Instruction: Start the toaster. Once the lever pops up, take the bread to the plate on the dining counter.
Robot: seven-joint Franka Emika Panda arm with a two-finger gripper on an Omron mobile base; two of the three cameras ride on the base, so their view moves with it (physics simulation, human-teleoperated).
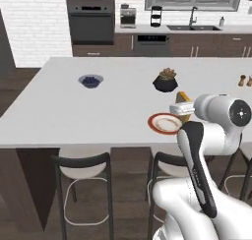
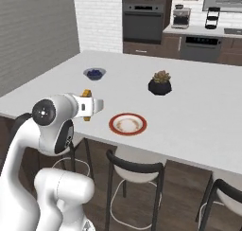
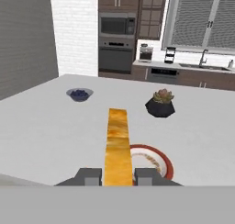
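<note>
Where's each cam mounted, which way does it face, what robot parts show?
Left base view: behind-left, facing the dining counter; arm at lower right.
Right base view: behind-right, same counter; arm at lower left.
Hand view: on the hand, along the gripper clamping the bread; fingertips at bottom.
Shared by all: the plate.

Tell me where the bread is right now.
The bread is clamped in the end effector, held above the dining counter just short of the plate.

One bread (image 3: 118, 145), one plate (image 3: 166, 164), one berry bowl (image 3: 79, 94), one potted plant (image 3: 160, 102), three stools (image 1: 82, 171).
</note>
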